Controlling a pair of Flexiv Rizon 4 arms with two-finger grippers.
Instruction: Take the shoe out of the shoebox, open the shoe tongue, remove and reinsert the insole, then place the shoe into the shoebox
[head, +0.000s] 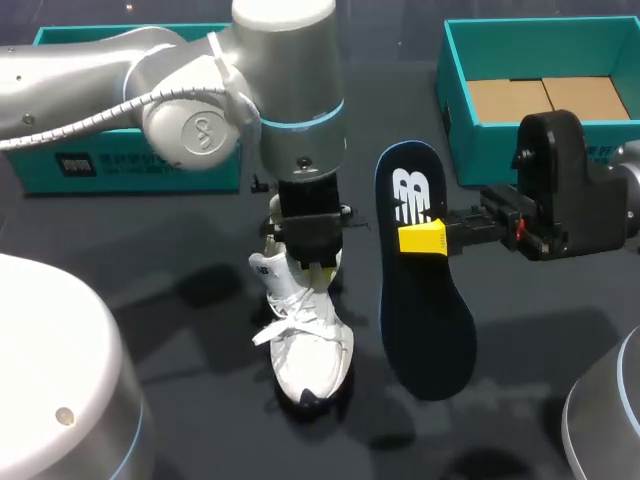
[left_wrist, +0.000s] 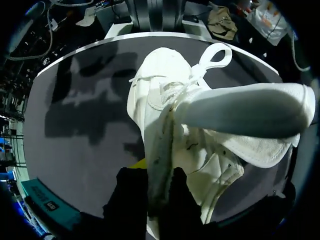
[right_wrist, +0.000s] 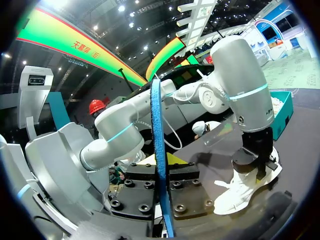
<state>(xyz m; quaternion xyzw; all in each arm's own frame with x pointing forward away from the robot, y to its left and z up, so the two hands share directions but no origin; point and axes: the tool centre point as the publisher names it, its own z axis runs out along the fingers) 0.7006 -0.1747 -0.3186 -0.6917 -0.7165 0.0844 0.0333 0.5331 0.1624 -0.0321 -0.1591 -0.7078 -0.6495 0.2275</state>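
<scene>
Insole (right_wrist: 159, 150) edge-on between the jaws

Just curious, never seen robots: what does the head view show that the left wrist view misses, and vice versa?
Only the head view shows the dark blue insole, clamped in the right gripper. Only the left wrist view shows the tongue up close. Both show the white shoe gripped by the left gripper.

White mesh-cloth shoe (head: 310, 345), seemingly foam insole (head: 425, 320)
</scene>
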